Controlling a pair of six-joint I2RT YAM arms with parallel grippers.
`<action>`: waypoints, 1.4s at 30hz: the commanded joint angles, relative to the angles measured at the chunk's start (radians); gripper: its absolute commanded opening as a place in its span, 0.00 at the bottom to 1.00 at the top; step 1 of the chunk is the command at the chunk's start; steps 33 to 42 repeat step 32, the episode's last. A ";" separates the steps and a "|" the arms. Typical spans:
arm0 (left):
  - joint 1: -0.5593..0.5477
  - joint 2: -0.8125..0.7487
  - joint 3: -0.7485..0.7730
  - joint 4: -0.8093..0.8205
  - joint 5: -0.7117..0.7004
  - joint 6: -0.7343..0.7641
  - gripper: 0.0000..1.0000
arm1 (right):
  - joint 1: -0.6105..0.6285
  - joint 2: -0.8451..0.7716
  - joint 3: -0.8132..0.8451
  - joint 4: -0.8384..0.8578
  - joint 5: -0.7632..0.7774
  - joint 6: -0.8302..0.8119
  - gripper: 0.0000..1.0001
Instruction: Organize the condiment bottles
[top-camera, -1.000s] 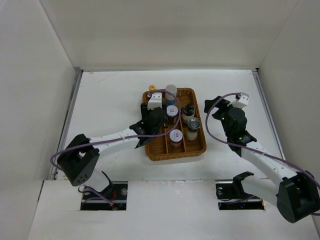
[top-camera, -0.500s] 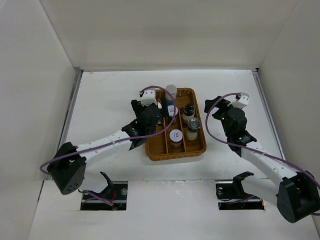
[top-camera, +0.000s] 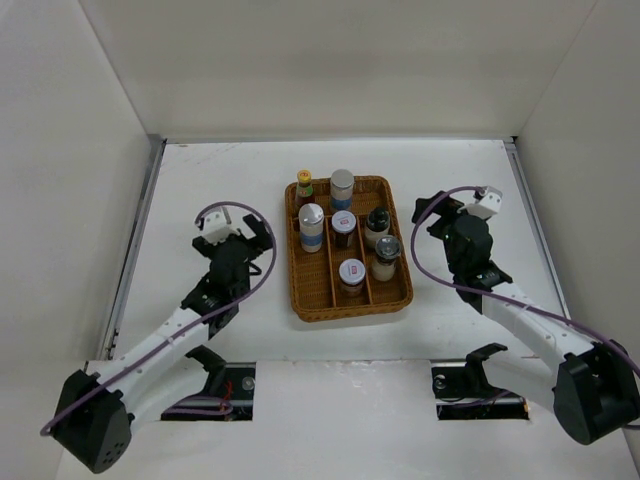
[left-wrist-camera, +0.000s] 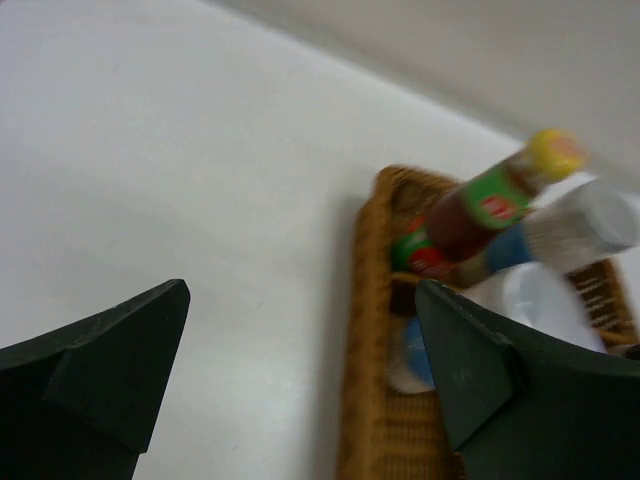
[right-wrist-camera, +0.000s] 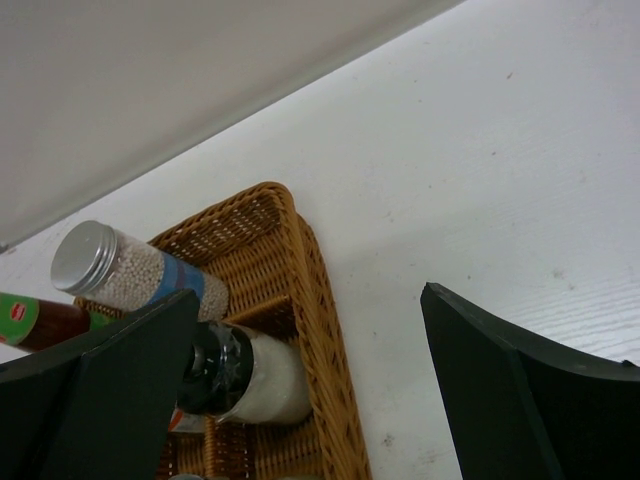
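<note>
Seven bottles (top-camera: 343, 228) stand packed in the wicker tray (top-camera: 350, 313) in the middle of the counter (top-camera: 210, 180), and none is left outside it, so the sorting looks close to done. The left fingers (left-wrist-camera: 110, 375) are spread wide and hold nothing, hovering over bare counter just beside the tray's left rim. The right fingers (right-wrist-camera: 520, 400) are also wide apart and empty, near the right rim.

The main risk is a knock. The sauce bottle (top-camera: 304, 186), tall, narrow and yellow-capped, sits in the far left corner, closest to the left fingers. A sweep across that rim could tip it into the blue-banded cylinder (top-camera: 311, 228) beside it. On the other side, a low pass could catch the wicker edge and drag the whole tray, rattling the dark bottle (top-camera: 377, 222) and the silver-lidded shaker (top-camera: 386, 256).

The sauce bottle carries a green label with a small red oval, its writing too blurred to read. The white-lidded jar (top-camera: 351, 273) has a red mark on top, which is also illegible.
</note>
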 joint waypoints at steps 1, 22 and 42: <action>0.136 -0.018 -0.078 -0.153 0.144 -0.197 1.00 | 0.011 0.004 0.026 0.046 0.072 0.001 1.00; 0.160 0.051 -0.052 -0.175 0.202 -0.262 1.00 | 0.011 0.076 0.041 0.045 0.099 0.007 1.00; 0.098 0.106 0.006 -0.170 0.188 -0.248 1.00 | 0.011 0.057 0.037 0.045 0.086 0.006 1.00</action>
